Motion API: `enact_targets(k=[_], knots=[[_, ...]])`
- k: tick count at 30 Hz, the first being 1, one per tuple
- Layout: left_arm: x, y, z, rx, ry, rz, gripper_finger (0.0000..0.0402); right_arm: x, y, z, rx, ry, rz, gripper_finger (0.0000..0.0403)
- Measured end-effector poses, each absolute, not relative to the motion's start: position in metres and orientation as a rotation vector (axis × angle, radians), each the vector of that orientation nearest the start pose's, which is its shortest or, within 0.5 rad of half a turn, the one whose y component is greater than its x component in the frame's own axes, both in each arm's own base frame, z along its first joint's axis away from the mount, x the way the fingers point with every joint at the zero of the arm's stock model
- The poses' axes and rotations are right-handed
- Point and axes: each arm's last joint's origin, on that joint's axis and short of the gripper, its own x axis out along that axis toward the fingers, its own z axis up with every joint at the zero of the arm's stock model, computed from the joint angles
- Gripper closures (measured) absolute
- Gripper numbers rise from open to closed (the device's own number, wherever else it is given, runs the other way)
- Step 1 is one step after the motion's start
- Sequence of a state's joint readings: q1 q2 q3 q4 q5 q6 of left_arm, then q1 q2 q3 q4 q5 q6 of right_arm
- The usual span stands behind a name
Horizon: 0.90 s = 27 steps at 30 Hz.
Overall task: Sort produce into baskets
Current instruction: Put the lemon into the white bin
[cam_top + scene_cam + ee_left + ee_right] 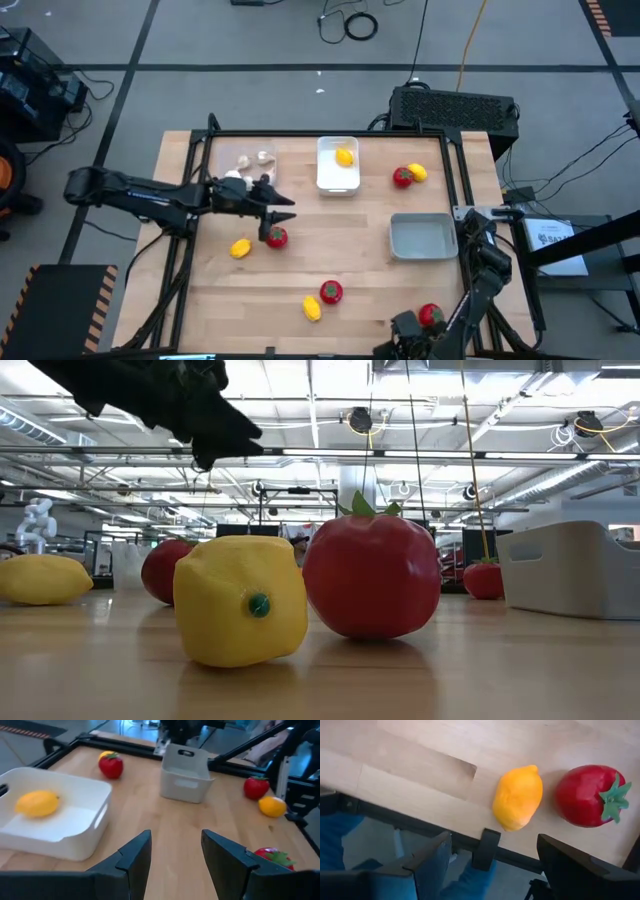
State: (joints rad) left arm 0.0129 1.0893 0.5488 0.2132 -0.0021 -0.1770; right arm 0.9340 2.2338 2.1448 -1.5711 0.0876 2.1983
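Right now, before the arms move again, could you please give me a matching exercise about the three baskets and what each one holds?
Column one:
1. white basket
2. clear basket
3. grey basket

Column two:
A. whitish bulbs inside
B. one yellow fruit inside
C. nothing inside

Pairs: 1-B, 2-A, 3-C

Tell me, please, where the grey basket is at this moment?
In the high view the grey basket sits empty on the table's right side, just left of the right arm and below the tomato and yellow fruit pair.
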Motion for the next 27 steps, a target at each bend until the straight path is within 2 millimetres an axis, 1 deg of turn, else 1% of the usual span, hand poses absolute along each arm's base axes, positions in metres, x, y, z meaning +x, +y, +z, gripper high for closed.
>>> enact_targets(k=[2, 7, 11, 13, 17, 19, 21, 25, 27], knots=[[0.232, 0.001, 0.231, -0.172, 0.317, 0.035, 0.0221, 0.254, 0.340, 0.250, 0.901, 1.240, -1.061, 0.0117], [0.232, 0.001, 0.231, -0.170, 0.317, 0.035, 0.0221, 0.259, 0.343, 0.234, 0.869, 1.243, -1.094, 0.0117], [0.232, 0.002, 0.231, -0.166, 0.316, 0.047, 0.0221, 0.264, 0.340, 0.230, 0.847, 1.246, -1.089, 0.0117], [0.232, 0.002, 0.231, -0.164, 0.315, 0.056, 0.0221, 0.265, 0.337, 0.225, 0.824, 1.242, -1.106, 0.0117], [0.232, 0.002, 0.231, -0.164, 0.314, 0.059, 0.0221, 0.260, 0.333, 0.208, 0.755, 1.306, -1.161, 0.0117], [0.232, 0.002, 0.231, -0.165, 0.314, 0.059, 0.0221, 0.257, 0.329, 0.202, 0.729, 1.315, -1.185, 0.0117], [0.232, 0.002, 0.231, -0.170, 0.314, 0.060, 0.0221, 0.254, 0.326, 0.202, 0.720, 1.318, -1.194, 0.0117], [0.232, 0.002, 0.231, -0.170, 0.313, 0.060, 0.0221, 0.252, 0.322, 0.205, 0.758, 1.316, -1.163, 0.0117], [0.232, 0.002, 0.231, -0.170, 0.313, 0.060, 0.0221, 0.250, 0.320, 0.203, 0.758, 1.311, -1.179, 0.0117]])
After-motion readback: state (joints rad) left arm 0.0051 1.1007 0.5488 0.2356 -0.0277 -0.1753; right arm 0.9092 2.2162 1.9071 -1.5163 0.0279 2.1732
